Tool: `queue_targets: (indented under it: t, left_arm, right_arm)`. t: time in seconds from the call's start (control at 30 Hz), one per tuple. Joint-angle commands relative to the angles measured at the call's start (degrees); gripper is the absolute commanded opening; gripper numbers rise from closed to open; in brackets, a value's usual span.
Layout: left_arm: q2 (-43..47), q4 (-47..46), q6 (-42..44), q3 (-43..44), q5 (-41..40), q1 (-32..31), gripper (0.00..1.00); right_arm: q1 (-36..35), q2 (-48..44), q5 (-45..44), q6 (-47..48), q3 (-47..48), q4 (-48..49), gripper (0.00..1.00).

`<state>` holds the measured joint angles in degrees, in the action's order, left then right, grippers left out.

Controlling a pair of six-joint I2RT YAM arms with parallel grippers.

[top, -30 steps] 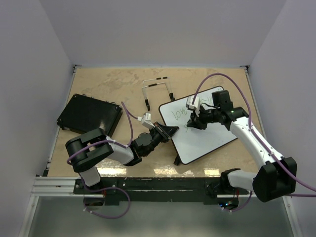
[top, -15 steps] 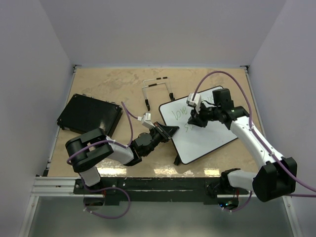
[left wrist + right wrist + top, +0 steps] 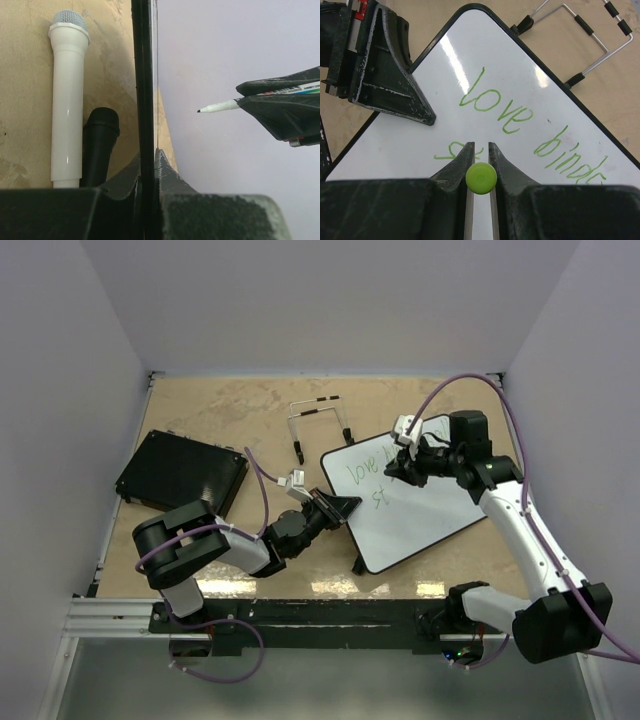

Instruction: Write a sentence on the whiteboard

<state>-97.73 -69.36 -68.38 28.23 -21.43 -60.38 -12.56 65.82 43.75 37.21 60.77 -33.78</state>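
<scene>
Whiteboard (image 3: 425,525), top view: we note it lying askew on the table (image 3: 220,410), right of centre. The writing runs from the left toward the far right. The left gripper (image 3: 350,506) is pressed together on the board's left edge, steadying it by our reading. The right gripper (image 3: 393,471) hangs over the middle of the board. The green sentence (image 3: 368,469) lies just under and to the left of its fingertips, showing one line and a short start of a second. Black pad (image 3: 182,472) sits well off left and the wire stand (image 3: 318,420) lies beyond the board. Neither matters here.

Left wrist view: the board's black frame runs straight ahead from between the closed fingers, seen edge-on. Right of that line, the marker (image 3: 217,106) points back toward the board out of the right gripper's pinch. Its tip stands apart from the board, so we judge it lifted. White microphone (image 3: 67,100) and black microphone (image 3: 101,142) lie on the frame's other side.

Right wrist view: the fingers clamp the marker, its green butt end showing between them and its long axis aimed down at the board. "Love binds" crosses ahead, slanting down to the right. The begun second line sits dead ahead of the fingertips, partly hidden behind them. We reckon the next letters belong to the gripper's right, below "binds". The right arm is the one placed to write; the left only holds.
</scene>
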Motion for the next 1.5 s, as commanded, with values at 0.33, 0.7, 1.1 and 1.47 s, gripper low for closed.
queue_targets:
  t: [0.33, 0.7, 1.1, 1.47]
  left_arm:
    - [1.58, -14.22, 1.32, -0.89, -0.63, 0.26, 0.0]
    - [0.62, -14.75, 1.06, -0.46, -0.37, 0.26, 0.0]
    - [0.09, -14.49, 1.06, 0.33, -0.01, 0.26, 0.0]
    - [0.26, -14.4, 1.32, 0.51, 0.16, 0.26, 0.0]
  right_arm:
    - [3.15, 1.5, 10.22, 3.75, -1.97, 0.47, 0.0]
    - [3.42, 5.36, 6.53, 1.99, -1.89, 2.66, 0.0]
    - [1.84, 6.86, 5.74, -0.47, -3.29, 5.92, 0.0]
    - [0.78, 8.62, 3.36, -0.83, -3.82, 6.54, 0.0]
